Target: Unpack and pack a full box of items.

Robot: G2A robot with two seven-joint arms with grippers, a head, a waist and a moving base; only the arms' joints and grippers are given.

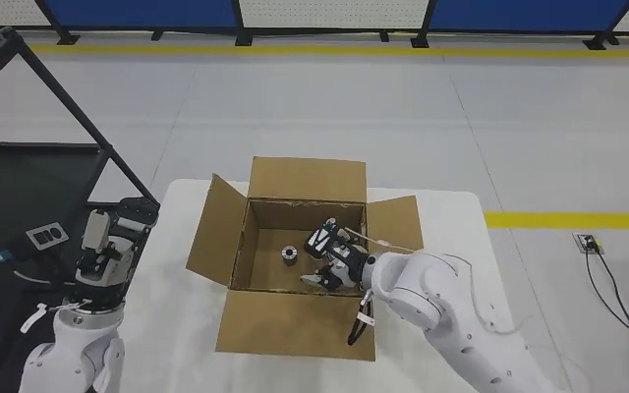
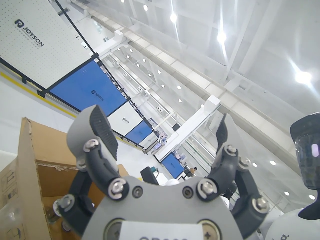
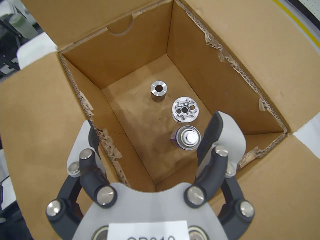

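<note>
Cardboard box (image 1: 295, 324) sits mid-table (image 1: 167, 295) w/ all four flaps folded outward, which leaves the opening free for an arm to come in from above.

Right claw (image 3: 153, 126) hangs over the opening, aimed down into the box, fingers spread wide and holding nothing. One finger pad (image 3: 208, 133) sits just beside the can in the wrist view. The top view puts this claw (image 1: 329, 263) at the box's right half.

Three items are on the box floor, in a rough row:
- a short metal sleeve (image 3: 158, 91), upright, bore facing up
- a flanged disc (image 3: 185, 110) w/ holes, lying flat, near the sleeve but apart from it
- a small can (image 3: 186, 138), upright w/ a silver top, just beside the disc; can't tell if they touch

The spread fingers and the spot above the can suggest it's prob. the next pick, i.e. unpacking is partly done w/ three pcs left inside. The can stands close to the disc, so a finger coming down on that side could knock the disc.

Left claw (image 2: 160, 118) is off by the box's left flap, tilted up toward the ceiling, fingers apart and empty. It's prob. parked there to keep out of the right arm's way.
</note>
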